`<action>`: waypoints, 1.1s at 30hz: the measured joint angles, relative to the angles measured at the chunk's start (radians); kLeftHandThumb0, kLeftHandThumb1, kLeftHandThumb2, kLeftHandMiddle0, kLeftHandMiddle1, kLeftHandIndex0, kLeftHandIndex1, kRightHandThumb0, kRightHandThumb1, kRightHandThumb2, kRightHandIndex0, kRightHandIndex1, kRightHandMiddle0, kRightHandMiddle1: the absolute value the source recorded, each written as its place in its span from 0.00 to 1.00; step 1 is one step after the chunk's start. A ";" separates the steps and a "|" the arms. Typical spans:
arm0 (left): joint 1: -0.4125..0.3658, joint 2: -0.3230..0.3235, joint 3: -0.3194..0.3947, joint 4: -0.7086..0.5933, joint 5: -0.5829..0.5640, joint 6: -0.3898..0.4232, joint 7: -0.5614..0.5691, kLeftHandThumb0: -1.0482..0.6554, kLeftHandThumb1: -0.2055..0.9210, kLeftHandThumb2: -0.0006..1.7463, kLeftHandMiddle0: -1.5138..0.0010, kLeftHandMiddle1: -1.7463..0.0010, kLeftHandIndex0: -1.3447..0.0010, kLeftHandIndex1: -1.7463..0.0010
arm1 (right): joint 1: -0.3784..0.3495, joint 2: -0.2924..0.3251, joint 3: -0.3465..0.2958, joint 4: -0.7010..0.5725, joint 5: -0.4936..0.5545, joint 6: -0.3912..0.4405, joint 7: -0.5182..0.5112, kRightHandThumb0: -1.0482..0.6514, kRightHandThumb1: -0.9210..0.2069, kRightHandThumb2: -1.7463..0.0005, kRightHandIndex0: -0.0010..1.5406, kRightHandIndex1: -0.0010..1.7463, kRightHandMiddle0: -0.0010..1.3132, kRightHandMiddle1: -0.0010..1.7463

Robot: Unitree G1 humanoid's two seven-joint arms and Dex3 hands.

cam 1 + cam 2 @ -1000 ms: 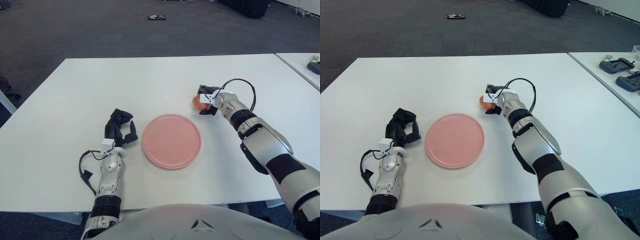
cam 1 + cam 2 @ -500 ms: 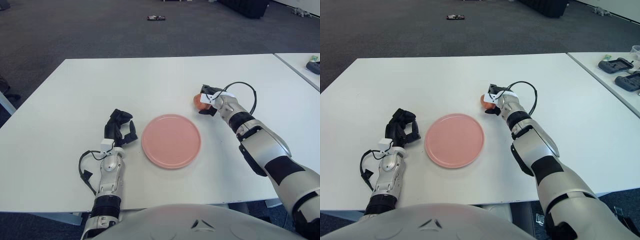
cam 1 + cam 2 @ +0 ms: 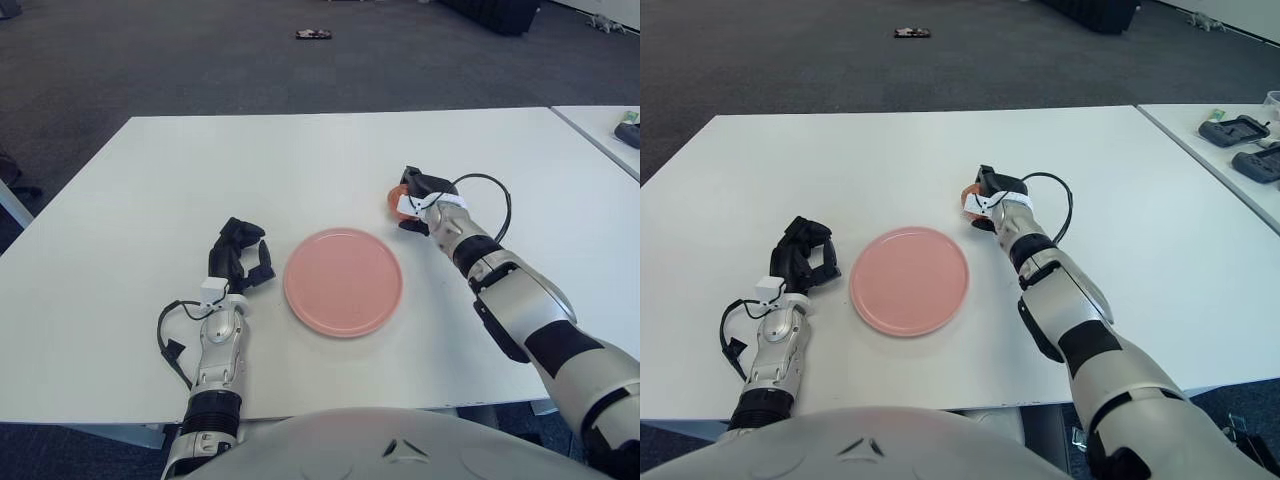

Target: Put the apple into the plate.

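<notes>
A red-orange apple (image 3: 397, 203) sits on the white table just right of and behind the pink plate (image 3: 343, 281). My right hand (image 3: 414, 199) is wrapped around the apple, fingers curled on it, so most of the apple is hidden; it also shows in the right eye view (image 3: 984, 196). The plate holds nothing. My left hand (image 3: 238, 254) rests idle on the table left of the plate with curled fingers, holding nothing.
The white table (image 3: 300, 160) stretches wide around the plate. A second table with dark devices (image 3: 1238, 130) stands at the far right. A small object (image 3: 313, 35) lies on the dark carpet beyond the table.
My right hand has shifted a little to the left with its fingers closing further over the apple. The left hand and the plate have not moved.
</notes>
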 measured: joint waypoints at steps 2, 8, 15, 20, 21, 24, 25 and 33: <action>0.000 0.000 0.001 -0.001 0.000 0.001 0.000 0.34 0.47 0.75 0.28 0.00 0.55 0.00 | 0.006 0.002 -0.011 0.000 0.009 -0.007 -0.017 0.61 0.89 0.01 0.62 0.92 0.52 1.00; 0.000 0.000 0.001 -0.001 0.000 0.000 0.000 0.33 0.47 0.76 0.27 0.00 0.55 0.00 | 0.027 0.009 -0.072 -0.007 0.064 -0.037 -0.050 0.61 0.88 0.02 0.61 0.93 0.50 1.00; 0.000 0.000 0.005 -0.001 -0.001 0.001 0.000 0.33 0.46 0.76 0.26 0.00 0.54 0.00 | 0.078 0.022 -0.210 -0.028 0.205 -0.150 -0.079 0.61 0.85 0.03 0.60 0.94 0.49 1.00; 0.000 -0.001 0.006 -0.002 -0.010 0.005 0.000 0.33 0.46 0.76 0.27 0.00 0.54 0.00 | 0.109 0.042 -0.309 -0.041 0.315 -0.234 -0.055 0.61 0.87 0.02 0.61 0.94 0.50 1.00; 0.000 -0.001 0.006 -0.003 -0.012 0.006 0.000 0.33 0.46 0.76 0.27 0.00 0.54 0.00 | 0.114 0.048 -0.332 -0.043 0.345 -0.248 -0.037 0.61 0.87 0.02 0.61 0.94 0.50 1.00; 0.000 0.000 0.007 -0.006 -0.014 0.012 -0.001 0.34 0.47 0.75 0.29 0.00 0.55 0.00 | 0.124 0.070 -0.407 -0.047 0.433 -0.275 0.025 0.62 0.88 0.01 0.61 0.94 0.50 1.00; 0.000 0.000 0.007 -0.007 -0.014 0.014 -0.001 0.34 0.48 0.75 0.29 0.00 0.56 0.00 | 0.125 0.076 -0.428 -0.048 0.459 -0.279 0.045 0.62 0.88 0.01 0.61 0.94 0.51 1.00; 0.001 0.000 0.006 -0.012 -0.013 0.020 -0.002 0.34 0.50 0.73 0.31 0.00 0.57 0.00 | 0.151 0.128 -0.579 -0.109 0.656 -0.263 0.216 0.62 0.90 0.01 0.63 0.92 0.52 1.00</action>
